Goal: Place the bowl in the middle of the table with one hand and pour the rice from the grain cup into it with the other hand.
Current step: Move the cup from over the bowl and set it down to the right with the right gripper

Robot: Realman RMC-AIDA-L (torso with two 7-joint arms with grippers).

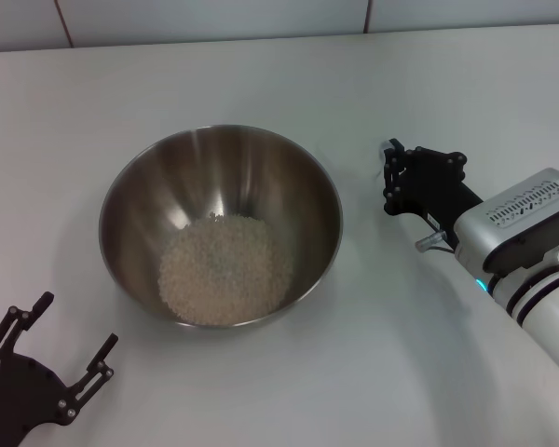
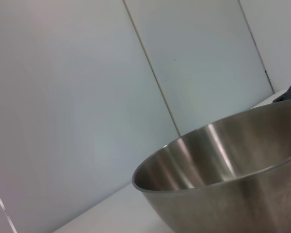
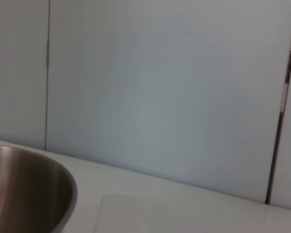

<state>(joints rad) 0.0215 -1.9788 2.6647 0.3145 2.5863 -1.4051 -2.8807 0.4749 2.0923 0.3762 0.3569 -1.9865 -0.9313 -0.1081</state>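
The stainless-steel mixing bowl (image 1: 220, 223) stands upright near the middle of the table (image 1: 373, 372), mouth facing up. It is round, so it has no long axis; its only direction is the vertical one through the centre. A heap of rice (image 1: 225, 270) lies in the bottom, offset toward the near wall. The left wrist view shows the rim and the outer wall (image 2: 218, 179) close by.

Handling, as a judgement: the bowl is rigid and smooth, with a thin rim and steep polished walls. It will likely slide on the matte tabletop instead of tipping. The rim is the only practical place to grip, with one finger inside and one outside. The loose grains will shift if the bowl is tilted or jolted.

The left gripper (image 1: 70, 349) rests low at the near left corner of the table, apart from the bowl, its fingers spread wide and holding nothing. The right gripper (image 1: 391, 177) sits to the right of the bowl, near but clear of the rim. A small pale object shows at its tip; this may be the grain cup, but it is too small to confirm, and the fingers are nearly closed.

With the rice in the bowl, the pour appears complete.
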